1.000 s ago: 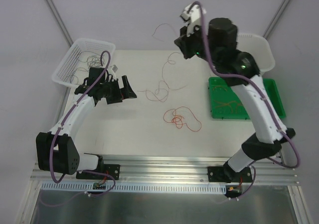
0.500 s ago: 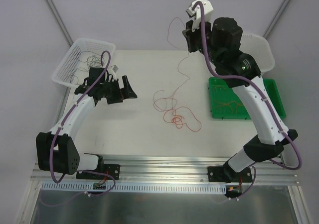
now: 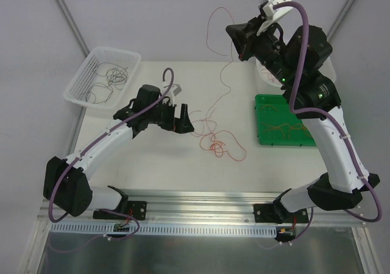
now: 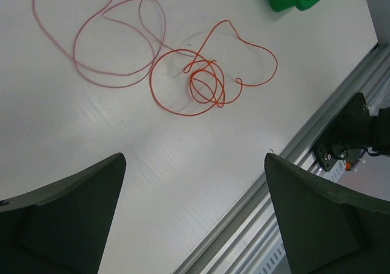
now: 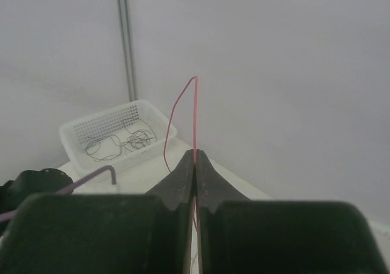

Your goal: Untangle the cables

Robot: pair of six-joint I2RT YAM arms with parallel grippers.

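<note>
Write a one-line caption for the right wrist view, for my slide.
Right pincer shut on a thin red cable rising above its tips; white basket with dark wires behind.

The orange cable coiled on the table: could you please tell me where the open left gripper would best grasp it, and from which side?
Probably at the tight knot of the orange cable, where several small loops overlap and give the most to pinch. It lies flat on the table, so the left gripper should come straight down from above, clear of the pink wire.
</note>
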